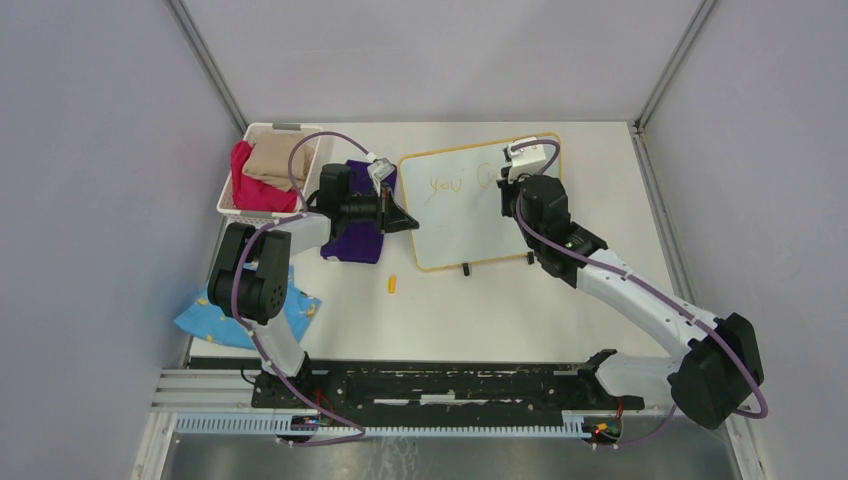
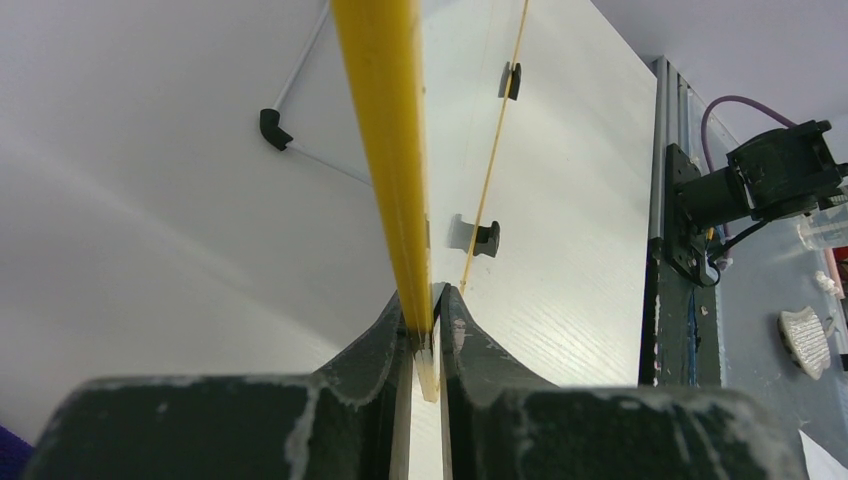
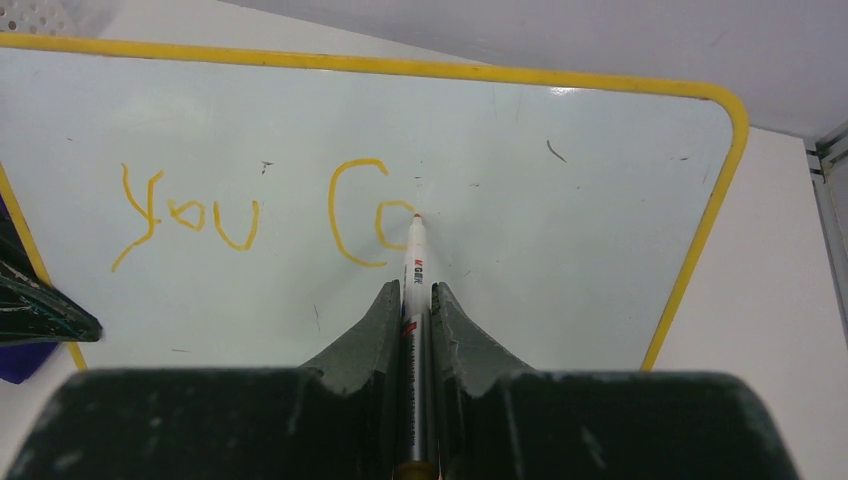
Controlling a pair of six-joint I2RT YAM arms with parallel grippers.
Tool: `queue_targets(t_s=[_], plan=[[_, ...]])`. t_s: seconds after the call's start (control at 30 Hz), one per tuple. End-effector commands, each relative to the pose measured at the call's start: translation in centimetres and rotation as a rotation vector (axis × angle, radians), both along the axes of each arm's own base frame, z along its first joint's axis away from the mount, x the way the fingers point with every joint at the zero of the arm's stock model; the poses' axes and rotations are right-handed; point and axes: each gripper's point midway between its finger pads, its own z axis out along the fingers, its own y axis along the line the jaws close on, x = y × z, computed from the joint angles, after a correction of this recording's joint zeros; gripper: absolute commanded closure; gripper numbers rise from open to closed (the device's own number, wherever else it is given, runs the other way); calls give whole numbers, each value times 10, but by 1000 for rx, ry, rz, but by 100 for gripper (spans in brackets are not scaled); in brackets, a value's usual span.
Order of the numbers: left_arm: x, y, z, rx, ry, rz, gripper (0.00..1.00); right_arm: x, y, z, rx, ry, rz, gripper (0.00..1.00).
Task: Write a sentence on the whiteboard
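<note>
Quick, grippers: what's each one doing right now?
Left gripper: closed on the whiteboard at its yellow edge.
Right gripper: closed on the marker, tip against the board.

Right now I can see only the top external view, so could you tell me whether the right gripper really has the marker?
Observer: Yes. The right wrist view shows the right gripper shut on the marker, with its barrel running out between the fingers.
Operator: Thank you. Where is the tip?
Observer: It appears to touch the whiteboard, at the top right of an unfinished round letter just after the big C of the sentence.
Operator: And does the left gripper hold the board?
Observer: Yes. In the left wrist view the left gripper is shut on the whiteboard's yellow edge.
</note>
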Motion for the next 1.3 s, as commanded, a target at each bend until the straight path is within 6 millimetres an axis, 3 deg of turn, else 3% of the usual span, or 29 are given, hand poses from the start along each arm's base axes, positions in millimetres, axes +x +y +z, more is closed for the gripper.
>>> queue_targets(t_s=[0.0, 0.4, 0.83, 0.97, 1.27], plan=[[14, 7, -15, 97, -81, 56, 98, 8, 0, 30, 28, -65, -20, 100], [14, 7, -15, 99, -81, 55, 98, 9, 0, 16, 11, -38, -21, 100], [14, 7, -17, 106, -80, 59, 98, -7, -13, -9, -2, -5, -31, 100], [14, 7, -16, 106, -84, 60, 98, -9, -18, -2, 6, -23, -46, 100], [14, 6, -15, 105, -86, 57, 98, -2, -15, 34, 51, -94, -48, 100]])
